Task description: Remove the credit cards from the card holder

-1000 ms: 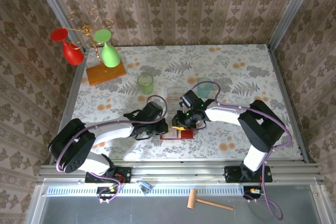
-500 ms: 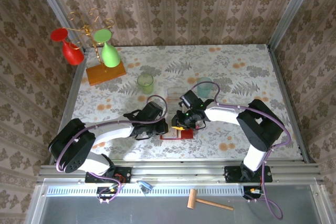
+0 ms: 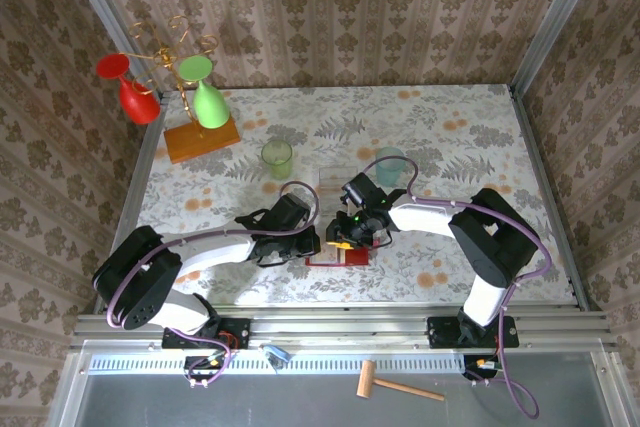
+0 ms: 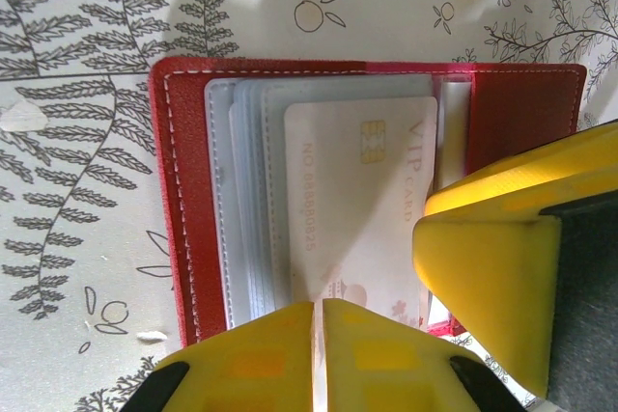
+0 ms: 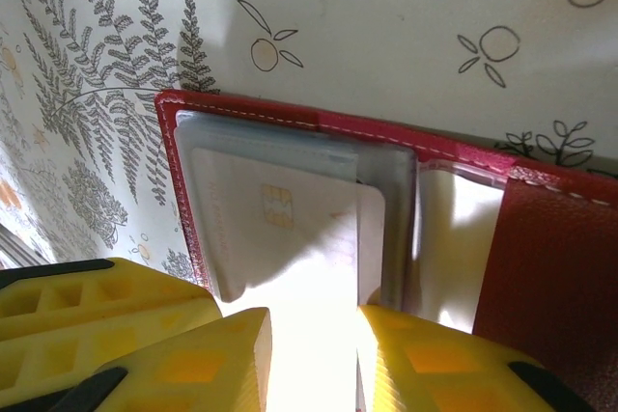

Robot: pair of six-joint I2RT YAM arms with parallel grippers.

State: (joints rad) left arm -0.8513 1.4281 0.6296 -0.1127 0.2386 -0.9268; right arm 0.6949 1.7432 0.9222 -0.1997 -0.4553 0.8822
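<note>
Since the earlier frame the right tool has opened slightly; the card holder (image 3: 341, 256) and the left tool (image 3: 312, 244) lie as before. The card holder sits open on the bench (image 3: 480, 147), directly beneath both tools, which meet over it.

In the left wrist view, the left tool (image 4: 318, 320) has its tips nearly closed at the holder's near edge. Whether they nip anything cannot be told. Just ahead of these tips a pale credit card (image 4: 357, 190) lies in the greyish clear pockets (image 4: 241, 190), and a finger (image 4: 483, 267) of the right tool stands to its right.

In the right wrist view, the right tool (image 5: 314, 335) stands narrowly open, its tips over the near end of the same card (image 5: 280, 238). No firm grip is evident.

The card is judged thin, stiff, light and slick. It is best taken at its exposed short edge, or slid outward by pad friction. The soft, light holder would likely slide unless pinned.
</note>
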